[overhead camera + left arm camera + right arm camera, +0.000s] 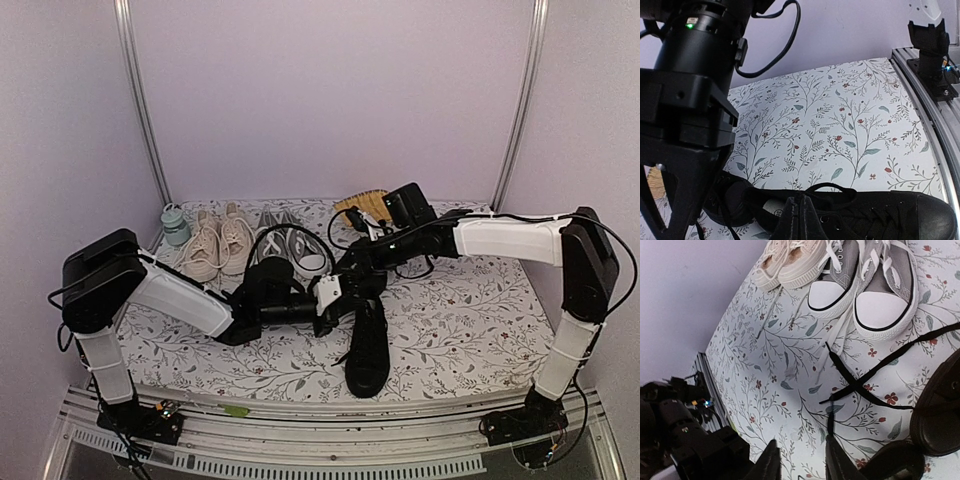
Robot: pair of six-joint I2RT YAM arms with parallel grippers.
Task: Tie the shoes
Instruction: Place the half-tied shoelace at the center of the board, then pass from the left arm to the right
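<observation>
Black canvas sneaker (368,355) lies mid-table, long axis running near to far, toe close to the near edge. Its round insole label (771,210) seems to read 38. Floral cloth (470,310) lies open on the right arm's side. Left gripper (799,204) is pressed shut over the laces; whether it pinches 1, I cannot tell. Right gripper (801,441) stands part-open, holding nothing, beside 1 loose lace (860,382).

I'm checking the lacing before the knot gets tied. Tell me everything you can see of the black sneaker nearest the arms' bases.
The black sneaker is a low-top, canvas by its look, black all over including toe cap and sole. It rests sole-down on the floral cloth, toe toward the near edge, laces threaded through the eyelets. Loose black lace ends lie crossed on the cloth nearby, untied. The left gripper, shut, sits over its tongue. Whether it pinches a lace is unclear.
</observation>
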